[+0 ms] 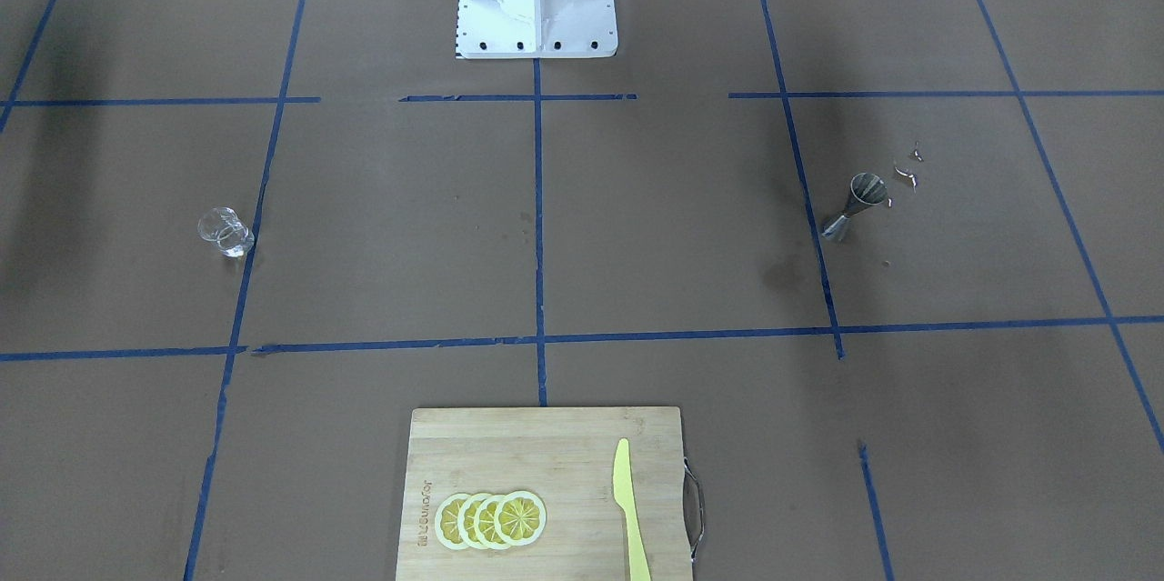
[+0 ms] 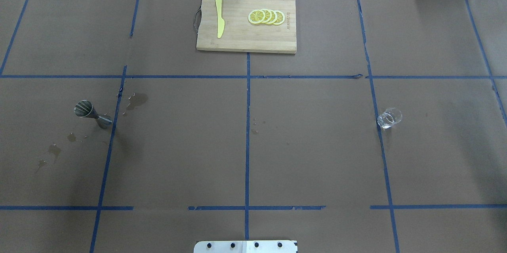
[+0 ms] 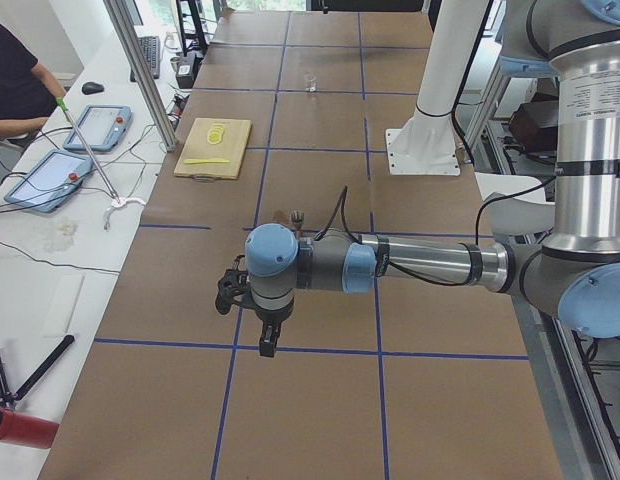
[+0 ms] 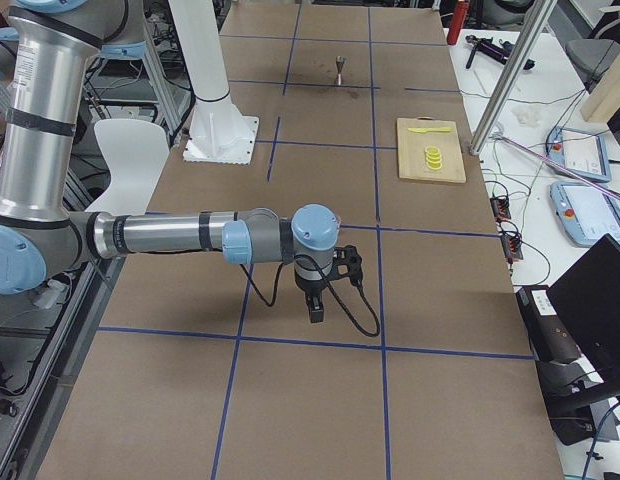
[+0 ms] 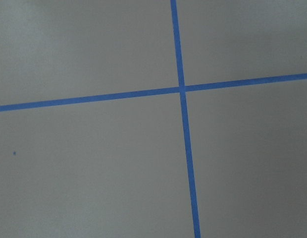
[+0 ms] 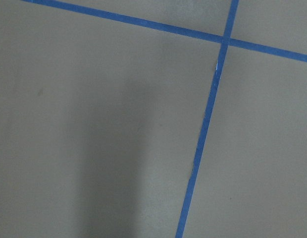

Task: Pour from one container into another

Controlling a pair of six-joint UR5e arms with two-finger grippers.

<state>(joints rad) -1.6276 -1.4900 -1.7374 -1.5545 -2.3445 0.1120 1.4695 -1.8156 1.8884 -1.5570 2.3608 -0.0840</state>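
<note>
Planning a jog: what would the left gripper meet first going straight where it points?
The left gripper points down; probably only the brown paper tabletop, near a blue tape crossing. Nothing else shows below it.

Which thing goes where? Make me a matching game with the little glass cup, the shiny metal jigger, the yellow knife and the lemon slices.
Things
1. small clear glass cup
2. shiny steel hourglass-shaped jigger
3. flat yellow knife
4. round yellow lemon slices

Places
a. overlapping in a row on the wooden cutting board
b. standing on the brown table, on the robot's right side
c. standing on the robot's left side, with wet spots nearby
d. lying flat on the board, apart from the slices

Pairs: 1-b, 2-c, 3-d, 4-a
</note>
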